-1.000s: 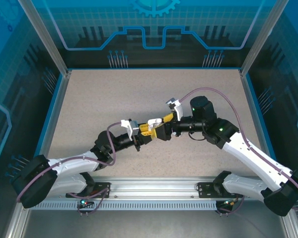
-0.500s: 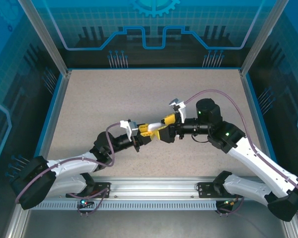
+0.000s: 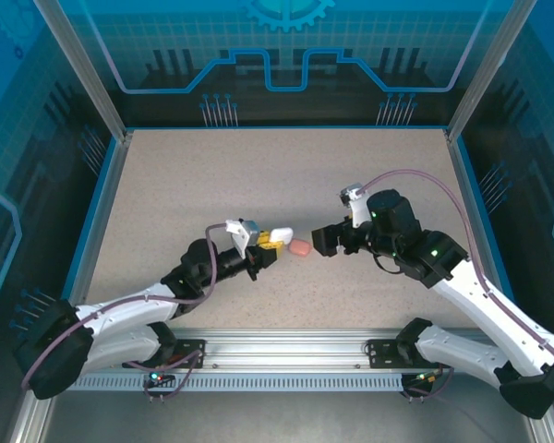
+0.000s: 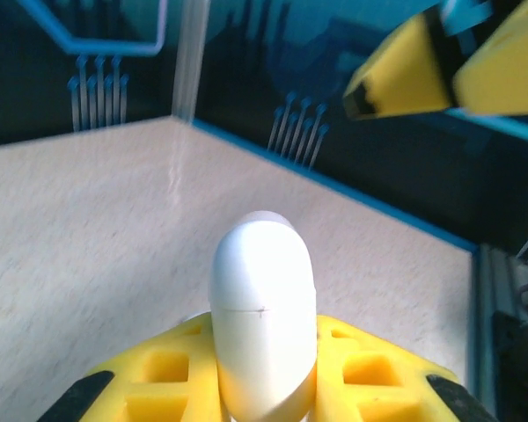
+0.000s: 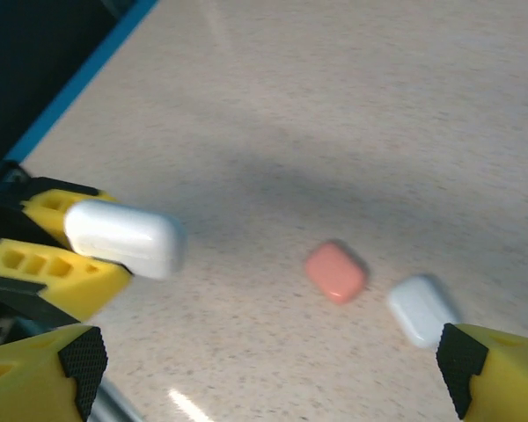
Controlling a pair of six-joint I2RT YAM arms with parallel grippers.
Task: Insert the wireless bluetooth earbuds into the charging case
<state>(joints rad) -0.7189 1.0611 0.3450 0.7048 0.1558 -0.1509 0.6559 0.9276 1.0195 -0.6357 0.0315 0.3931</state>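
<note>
L gripper [image 3: 266, 245] is clamped on a small white rounded plastic charging case [image 4: 264, 308]. It pinches the case low btwn its yellow fingers [image 4: 158, 374], so most of the shell sticks out past the tips. The case seems lifted off the speckled beige tabletop [image 3: 194, 175]. Prob gripped that way to leave the lid end free for the other arm. The seam across the shell reads closed in L wrist view, so whatever's inside is hidden.

R gripper [image 3: 319, 242] stands wide open w/ nothing in it. It faces the L one across a gap, tips aimed toward the held case. Looks like a 2-arm setup: one holds, the other opens/loads.

On the table btwn the two grippers lies a small salmon-pink rounded case [image 5: 335, 272], flat, looks closed. Just beside it, nearer the R tips, lies a second white rounded case [image 5: 422, 309], also flat, not touching the pink one. Both prob parked w/in easy reach of the R arm.

As for the earbuds, can't tell any loose ones on the table; too small, or inside the cases. My guess: step in hand is case handling, not insertion yet.
</note>
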